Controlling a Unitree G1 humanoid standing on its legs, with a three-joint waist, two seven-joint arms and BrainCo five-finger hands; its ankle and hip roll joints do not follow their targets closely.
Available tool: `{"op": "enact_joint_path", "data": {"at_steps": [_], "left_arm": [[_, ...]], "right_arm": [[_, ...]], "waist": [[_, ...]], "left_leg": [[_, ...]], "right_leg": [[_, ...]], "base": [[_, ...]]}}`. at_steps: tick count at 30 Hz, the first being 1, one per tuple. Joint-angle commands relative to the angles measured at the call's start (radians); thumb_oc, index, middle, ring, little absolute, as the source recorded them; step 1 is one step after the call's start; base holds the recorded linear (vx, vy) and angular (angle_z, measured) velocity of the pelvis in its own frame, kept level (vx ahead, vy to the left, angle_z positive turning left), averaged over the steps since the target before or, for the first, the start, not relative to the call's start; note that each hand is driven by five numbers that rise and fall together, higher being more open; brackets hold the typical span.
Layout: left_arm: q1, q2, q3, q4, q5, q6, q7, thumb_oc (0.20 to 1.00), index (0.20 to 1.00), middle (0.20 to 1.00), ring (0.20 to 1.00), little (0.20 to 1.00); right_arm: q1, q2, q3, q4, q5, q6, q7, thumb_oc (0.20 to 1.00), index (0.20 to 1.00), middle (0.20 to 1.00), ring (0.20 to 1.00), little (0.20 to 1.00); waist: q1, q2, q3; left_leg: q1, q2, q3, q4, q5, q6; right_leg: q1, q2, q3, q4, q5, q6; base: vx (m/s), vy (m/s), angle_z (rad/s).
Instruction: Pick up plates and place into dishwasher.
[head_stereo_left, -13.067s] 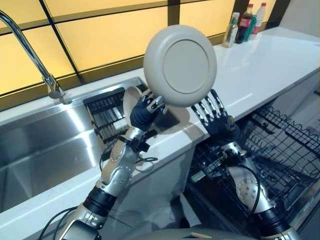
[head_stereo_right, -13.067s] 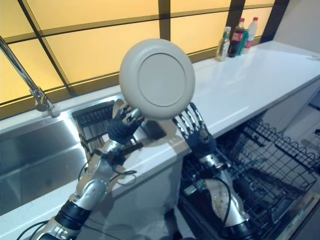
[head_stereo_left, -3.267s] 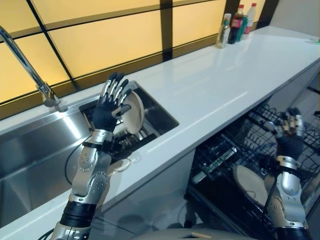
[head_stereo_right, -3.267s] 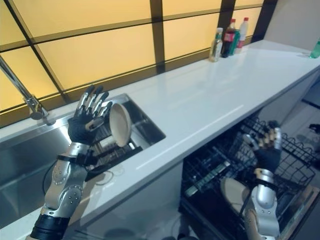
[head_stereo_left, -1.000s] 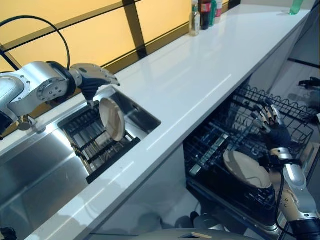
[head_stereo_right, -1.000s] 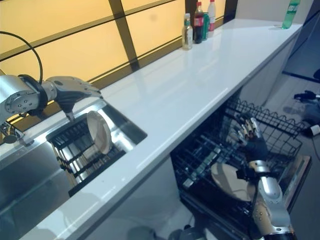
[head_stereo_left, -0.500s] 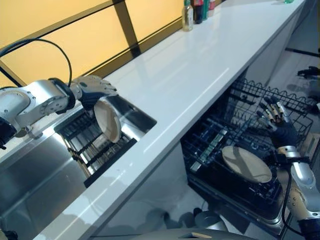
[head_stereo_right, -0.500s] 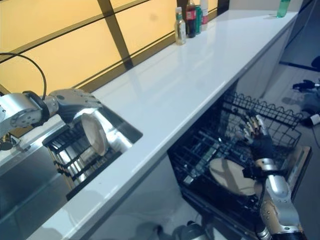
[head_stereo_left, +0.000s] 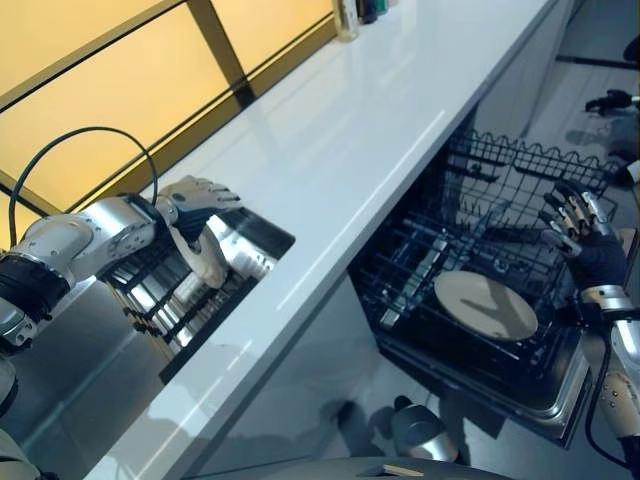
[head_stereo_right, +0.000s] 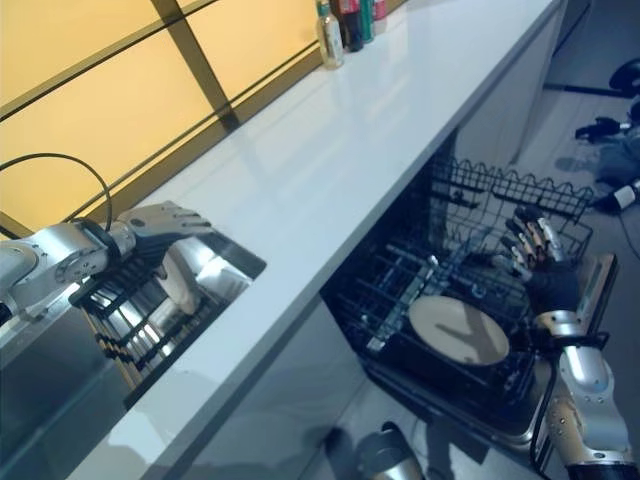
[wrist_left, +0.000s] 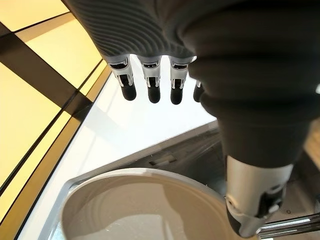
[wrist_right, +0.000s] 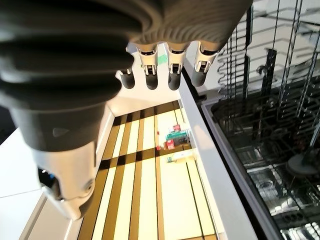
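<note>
Since 1.0 s ago the left hand (head_stereo_left: 200, 200) has dropped from above the sink rack (head_stereo_left: 170, 290) onto the rim of the upright plate (head_stereo_left: 208, 262); fingers spread, thumb apart, not yet clamped. 1 plate (head_stereo_left: 485, 305) already lies flat in the dishwasher basket (head_stereo_left: 520, 170). The right hand (head_stereo_left: 585, 235) hovers empty beside it, fingers splayed. Judgement: pick 2 is starting.

- Two plates: one plate (head_stereo_left: 485, 305) lies flat in the dishwasher rack (head_stereo_left: 520, 170), and another plate (head_stereo_left: 208, 258) stands in the sink rack (head_stereo_left: 150, 300).
- Two robot hands: the left hand (head_stereo_left: 195, 200) and the right hand (head_stereo_left: 585, 235).
- One long white worktop (head_stereo_left: 330, 130).
- Four bottles (head_stereo_right: 350, 15) at its far end.
</note>
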Motion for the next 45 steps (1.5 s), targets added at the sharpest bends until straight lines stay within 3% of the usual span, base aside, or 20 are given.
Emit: {"op": "enact_joint_path", "data": {"at_steps": [1,8,23,29,32,34,38,39,40,45], "left_arm": [[0.038,-0.004,0.13,0.092,0.054,0.054,0.035,1.0,1.0,1.0,1.0,1.0],[0.048,-0.008,0.136,0.112,0.08,0.098,0.018,1.0,1.0,1.0,1.0,1.0],[0.108,-0.047,0.127,0.182,0.125,0.076,-0.149,1.0,1.0,1.0,1.0,1.0],[0.123,-0.038,0.123,0.195,0.234,0.07,-0.082,1.0,1.0,1.0,1.0,1.0],[0.122,-0.039,0.132,0.206,0.324,0.078,-0.008,0.73,0.73,0.73,0.73,0.73],[0.119,-0.034,0.138,0.209,0.373,0.087,0.04,0.702,0.702,0.702,0.702,0.702],[0.104,-0.041,0.154,0.214,0.459,0.123,0.122,0.536,0.536,0.536,0.536,0.536],[0.105,-0.047,0.157,0.219,0.488,0.133,0.144,0.438,0.438,0.438,0.438,0.438],[0.109,-0.057,0.163,0.233,0.517,0.146,0.164,0.209,0.209,0.209,0.209,0.209],[0.143,-0.098,0.196,0.309,0.591,0.204,0.223,0.2,0.2,0.2,0.2,0.2]], "right_arm": [[-0.039,-0.049,-0.047,-0.036,0.023,-0.02,0.026,1.0,1.0,1.0,1.0,1.0],[-0.043,-0.056,-0.069,-0.045,0.025,-0.014,0.039,1.0,1.0,1.0,1.0,1.0],[-0.085,-0.054,-0.07,-0.066,-0.012,0.028,0.022,1.0,1.0,1.0,1.0,1.0],[-0.093,-0.061,-0.069,-0.07,-0.013,0.031,0.013,1.0,1.0,1.0,1.0,1.0],[-0.093,-0.062,-0.062,-0.074,-0.017,0.029,0.005,1.0,1.0,1.0,1.0,1.0],[-0.095,-0.066,-0.058,-0.07,-0.011,0.021,0.004,1.0,1.0,1.0,1.0,1.0],[-0.1,-0.061,-0.051,-0.066,-0.008,0.004,0.004,1.0,1.0,1.0,1.0,1.0],[-0.1,-0.061,-0.051,-0.064,-0.006,0.001,0.006,1.0,1.0,1.0,1.0,1.0],[-0.102,-0.064,-0.051,-0.065,-0.001,0.004,0.004,1.0,1.0,1.0,1.0,1.0],[-0.114,-0.076,-0.05,-0.065,0.006,0.01,0.003,1.0,1.0,1.0,1.0,1.0]], "waist": [[-0.013,-0.031,-0.03],[-0.022,-0.018,-0.012],[-0.024,-0.001,0.007],[-0.022,0.001,0.012],[-0.02,0.002,0.013],[-0.019,0.002,0.017],[-0.021,-0.002,0.029],[-0.021,-0.004,0.03],[-0.021,-0.005,0.03],[-0.025,-0.002,0.037]], "left_leg": [[-0.086,0.016,-0.048,0.082,0.023,-0.011],[-0.092,0.014,-0.048,0.082,0.03,-0.014],[-0.094,0.01,-0.052,0.09,0.033,-0.014],[-0.096,0.006,-0.058,0.092,0.033,-0.013],[-0.097,0.004,-0.062,0.089,0.035,-0.014],[-0.099,0.004,-0.063,0.086,0.038,-0.015],[-0.105,0.007,-0.058,0.077,0.044,-0.017],[-0.106,0.007,-0.057,0.076,0.045,-0.017],[-0.106,0.008,-0.057,0.074,0.047,-0.018],[-0.108,0.007,-0.054,0.066,0.055,-0.02]], "right_leg": [[0.024,-0.045,0.009,0.028,-0.029,0.066],[0.018,-0.049,0.007,0.033,-0.033,0.062],[0.028,-0.057,-0.005,0.035,-0.042,0.057],[0.031,-0.06,-0.005,0.035,-0.045,0.055],[0.028,-0.059,-0.002,0.035,-0.045,0.054],[0.025,-0.058,-0.002,0.035,-0.043,0.052],[0.014,-0.057,-0.002,0.038,-0.042,0.051],[0.013,-0.058,-0.003,0.039,-0.042,0.051],[0.012,-0.058,-0.004,0.039,-0.042,0.05],[0.006,-0.058,-0.003,0.04,-0.042,0.046]], "base": [[0.01,0.041,-0.08],[0.0,0.013,-0.01],[0.0,0.0,0.0],[0.0,0.0,0.0],[0.0,0.0,0.0],[-0.02,0.007,0.0],[-0.06,-0.001,-0.02],[-0.04,-0.007,-0.01],[0.0,0.0,0.0],[-0.01,0.009,0.0]]}}
